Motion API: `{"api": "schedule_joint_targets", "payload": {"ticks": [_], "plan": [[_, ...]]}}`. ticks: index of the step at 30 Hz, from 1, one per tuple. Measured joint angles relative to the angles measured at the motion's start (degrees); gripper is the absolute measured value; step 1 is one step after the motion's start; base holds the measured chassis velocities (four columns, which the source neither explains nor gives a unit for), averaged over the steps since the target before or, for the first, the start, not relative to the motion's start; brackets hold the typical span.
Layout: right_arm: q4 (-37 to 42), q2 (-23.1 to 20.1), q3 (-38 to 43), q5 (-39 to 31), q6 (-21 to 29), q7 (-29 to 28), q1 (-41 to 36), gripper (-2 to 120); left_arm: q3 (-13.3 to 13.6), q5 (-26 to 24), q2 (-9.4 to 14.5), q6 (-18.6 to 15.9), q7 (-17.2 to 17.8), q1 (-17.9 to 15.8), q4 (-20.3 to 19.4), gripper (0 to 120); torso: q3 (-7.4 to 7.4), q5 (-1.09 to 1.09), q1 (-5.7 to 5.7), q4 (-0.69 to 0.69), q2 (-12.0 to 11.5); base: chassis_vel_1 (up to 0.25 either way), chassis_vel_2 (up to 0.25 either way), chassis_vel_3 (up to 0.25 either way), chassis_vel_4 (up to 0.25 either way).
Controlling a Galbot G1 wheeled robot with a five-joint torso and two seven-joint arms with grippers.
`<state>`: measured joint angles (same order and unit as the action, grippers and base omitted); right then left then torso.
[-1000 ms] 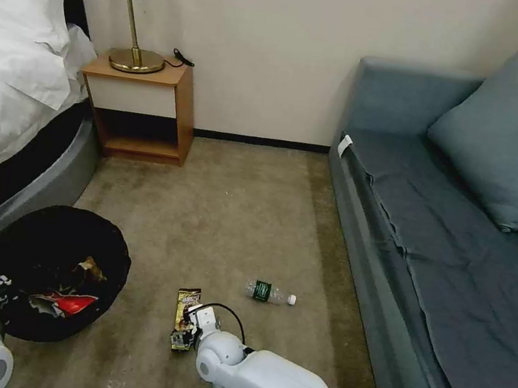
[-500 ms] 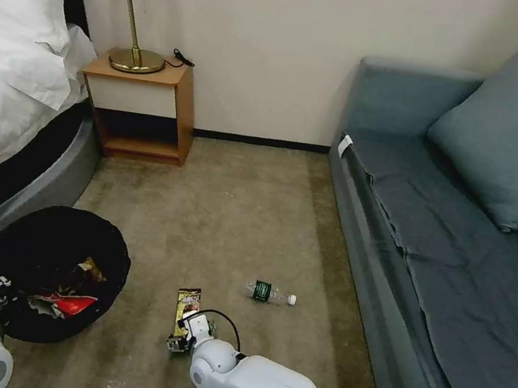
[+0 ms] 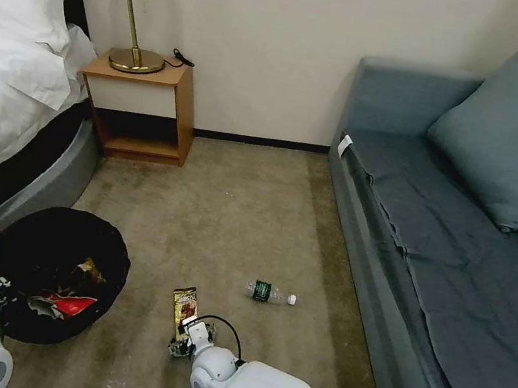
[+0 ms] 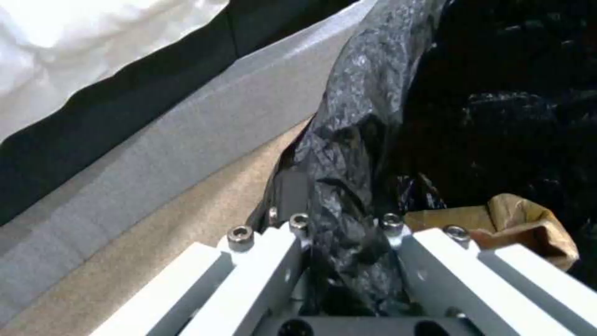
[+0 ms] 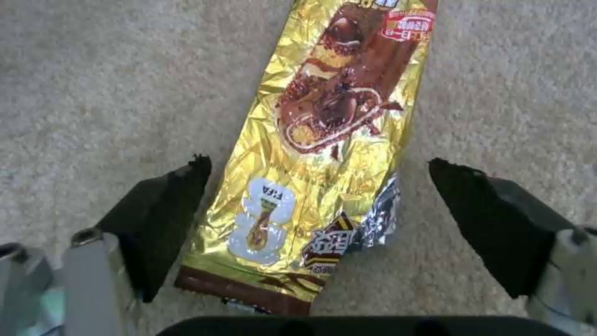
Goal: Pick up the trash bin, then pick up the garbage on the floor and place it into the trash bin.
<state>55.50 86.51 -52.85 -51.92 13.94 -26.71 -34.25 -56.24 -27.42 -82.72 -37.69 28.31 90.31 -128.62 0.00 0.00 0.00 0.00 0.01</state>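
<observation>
Carpeted floor [image 3: 229, 215] between bed and sofa. My right gripper [image 5: 317, 224] sits low at 6 o'clock, fingers spread wide, straddling the gold-brown wrapper [image 5: 323, 140] — pads apart from it on both sides, nothing held. Bottle [image 3: 269, 293] lies near, at 2 o'clock of the wrapper. Left gripper [image 4: 348, 233] at 8 o'clock is clamped on the bagged rim of the trash bin [image 3: 36, 237]. I see 2 pieces inside — red packet [image 3: 72, 304], tan paper [image 4: 529, 224].
</observation>
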Motion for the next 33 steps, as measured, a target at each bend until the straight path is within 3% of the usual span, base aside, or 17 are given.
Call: {"api": "schedule_joint_targets", "payload": {"ticks": [5,9,18,25,27,33], "plan": [[0.1,-0.1,0.0,0.3,-0.2,0.0,0.0,84,0.0,0.0,0.0,0.0,0.0,0.0,0.0,3,0.00,0.00,0.00,0.00,0.0,0.000,0.000,0.000,0.000],[-0.1,-0.5,0.0,1.2,-0.4,0.4,-0.2,69,0.1,0.0,0.0,0.0,0.0,-0.1,0.0,3,0.00,0.00,0.00,0.00,0.0,0.000,0.000,0.000,0.000],[-0.4,-1.2,-0.6,2.7,-0.8,1.0,-0.9,65,0.2,0.0,0.0,0.0,0.0,-0.3,0.0,3,0.00,0.01,0.00,0.00,0.0,0.000,0.000,0.000,0.000],[-0.3,-1.7,-0.7,3.8,-1.5,1.2,-0.9,55,0.3,0.1,-0.1,0.1,0.1,-0.4,0.3,3,0.00,0.01,0.00,0.00,0.0,0.000,0.000,0.000,0.000],[-0.3,-1.9,-0.6,4.3,-1.7,1.5,-0.9,43,0.4,0.2,-0.1,0.2,0.1,-0.5,0.5,3,0.00,0.02,0.00,0.01,0.0,0.000,0.000,0.000,0.000],[-0.2,-2.4,-0.6,5.0,-2.2,1.9,-0.9,24,0.6,0.3,-0.1,0.2,0.1,-0.7,0.8,3,0.00,0.00,0.00,-0.01,0.0,0.000,0.000,0.000,0.000]]}}
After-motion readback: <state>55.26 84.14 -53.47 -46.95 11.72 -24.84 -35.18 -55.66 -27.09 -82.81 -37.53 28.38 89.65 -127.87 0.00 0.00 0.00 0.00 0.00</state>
